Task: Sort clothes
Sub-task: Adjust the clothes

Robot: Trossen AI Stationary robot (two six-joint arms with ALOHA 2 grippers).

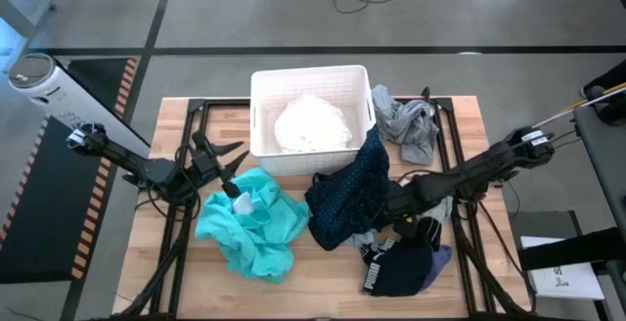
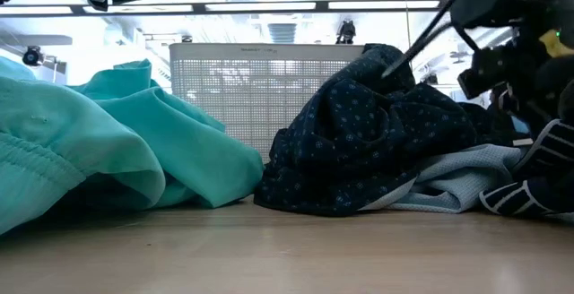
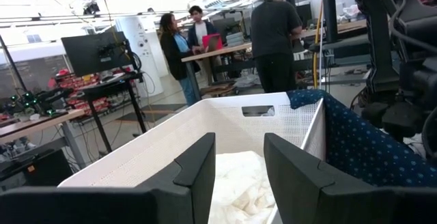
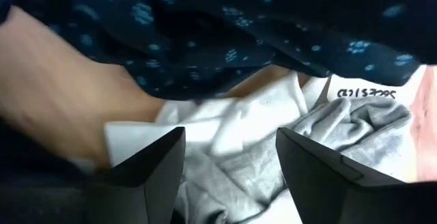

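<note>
The white bin (image 1: 262, 115) is standing at the far middle of the wooden table (image 1: 460, 115), and everything here is placed against it. A white garment (image 1: 313, 123) is lying bunched inside it. A navy dotted garment (image 1: 350, 192) is draping from the bin's right-hand rim down onto the table on the near side. A grey garment (image 1: 411, 125) is lying just beside the bin's right wall. The teal garment (image 1: 256, 225) is spreading out on the table on the near side of the bin, toward its left corner. A navy-black garment with white lettering (image 1: 396, 267) is lying farther out on the near right side, with a lavender piece (image 1: 442, 257) at its edge.

The left gripper (image 1: 233, 164) is hovering just off the bin's left wall, above the teal garment, its jaws standing apart and holding nothing. The right gripper (image 4: 229, 162) is hanging low over the pile on the near right side of the bin, its fingers spread wide over pale grey fabric (image 4: 273, 156) beneath the dotted navy cloth, gripping nothing
</note>
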